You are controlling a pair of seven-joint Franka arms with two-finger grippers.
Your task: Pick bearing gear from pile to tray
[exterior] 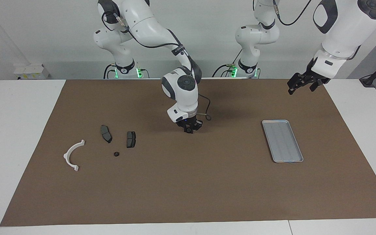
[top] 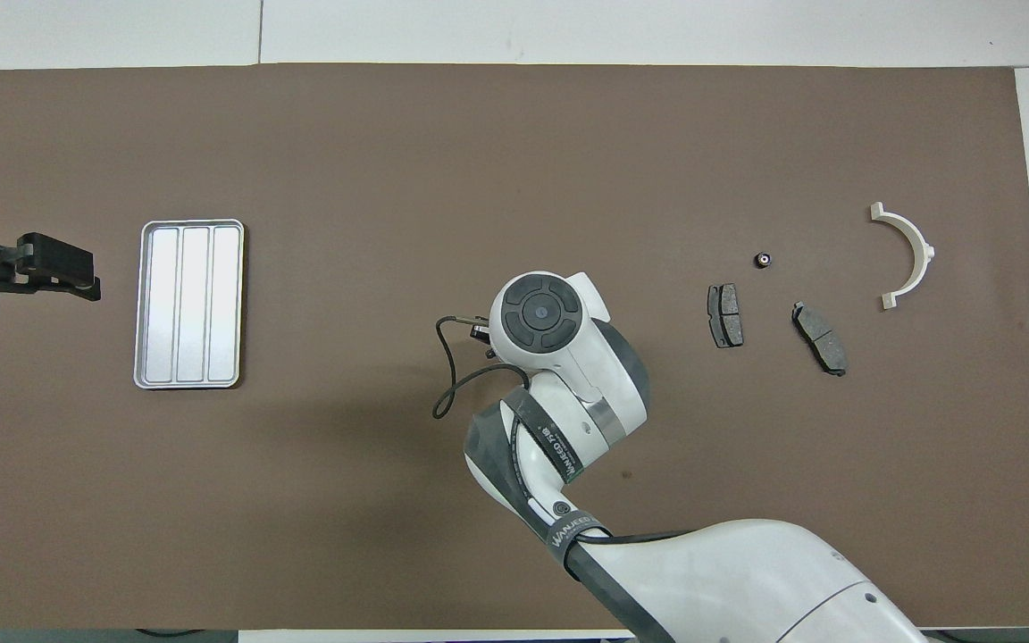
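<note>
The right gripper hangs low over bare brown mat, between the pile and the tray and closer to the pile. Its fingers point down. I cannot tell whether they are pressed together or pinching something, and in the overhead view the wrist hides them.

The one bearing gear in plain sight, a small black round piece, lies flat on the mat. It is well apart from those fingers, toward the right arm's end of the counter. Two dark brake pads lie near it, a little nearer to the robots and not touching it. A white curved bracket lies farther out toward the right arm's end.

The left gripper waits in the air near the mat's edge at the left arm's end, its fingers spread with nothing between them. The tray is empty and sits well inside the mat.

A dark strap on the right arm carries white lettering that reads roughly "WANJEED". A second strap nearer the wrist has the same kind of print.

Open mat runs between the right gripper and the tray. Bare mat also lies around the pile and the tray, and white counter borders the mat at both ends.
</note>
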